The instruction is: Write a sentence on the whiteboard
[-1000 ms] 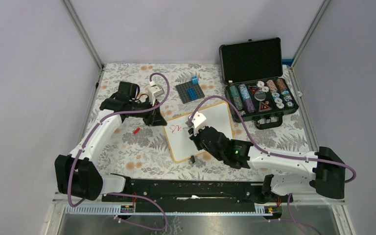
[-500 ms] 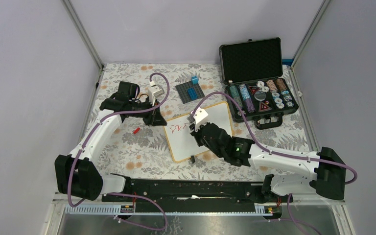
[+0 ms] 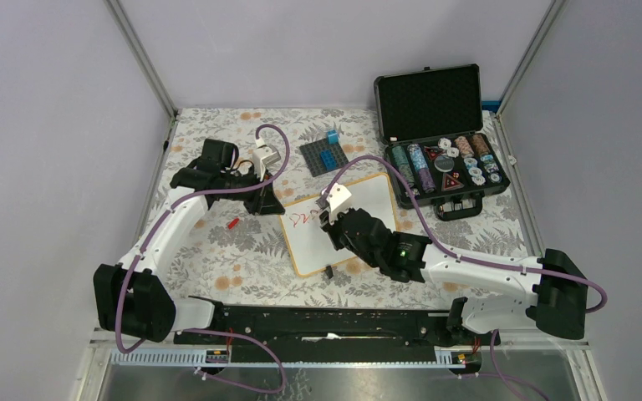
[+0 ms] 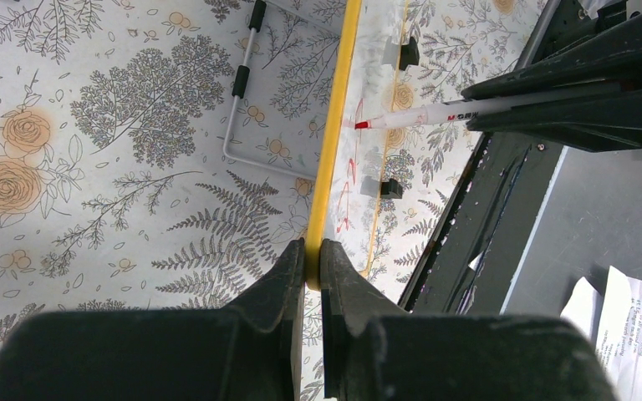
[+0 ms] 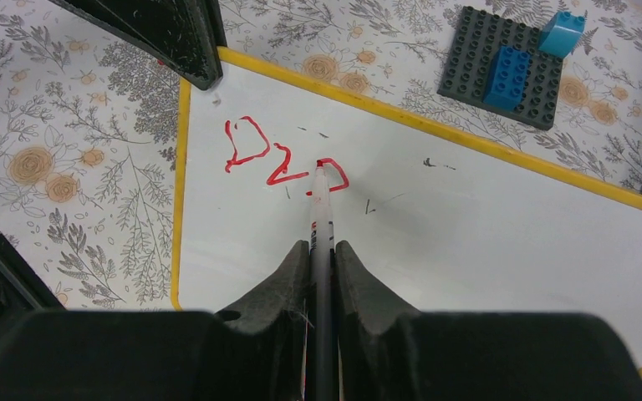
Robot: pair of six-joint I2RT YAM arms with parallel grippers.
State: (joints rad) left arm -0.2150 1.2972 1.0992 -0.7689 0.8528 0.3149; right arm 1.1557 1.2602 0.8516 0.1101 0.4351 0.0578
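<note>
Right end effector (image 5: pixel 322 247) clamps a marker (image 5: pixel 322 205), tip on the whiteboard (image 5: pixel 485 221) beside the sentence (image 5: pixel 274 164); left end effector (image 4: pixel 312 247) pinches its edge

the small rectangular wood-framed whiteboard (image 3: pixel 305 246) lay mid-table on the floral-patterned table (image 3: pixel 234 259). the dark grey studded plastic baseplate (image 3: pixel 324 157) sat at its 12 o'clock, the open black hard case (image 3: pixel 428 102) at 2 o'clock, and the small red cap (image 3: pixel 232 223) at 9 o'clock.

Floral table (image 3: pixel 217 251): whiteboard (image 3: pixel 376 196), baseplate (image 3: pixel 339 159) (blue bricks (image 3: pixel 325 156)), open case (image 3: pixel 428 102).

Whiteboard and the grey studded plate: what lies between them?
Only bare flowered tablecloth separates the whiteboard and the studded plate, clearest in the right wrist view.
</note>
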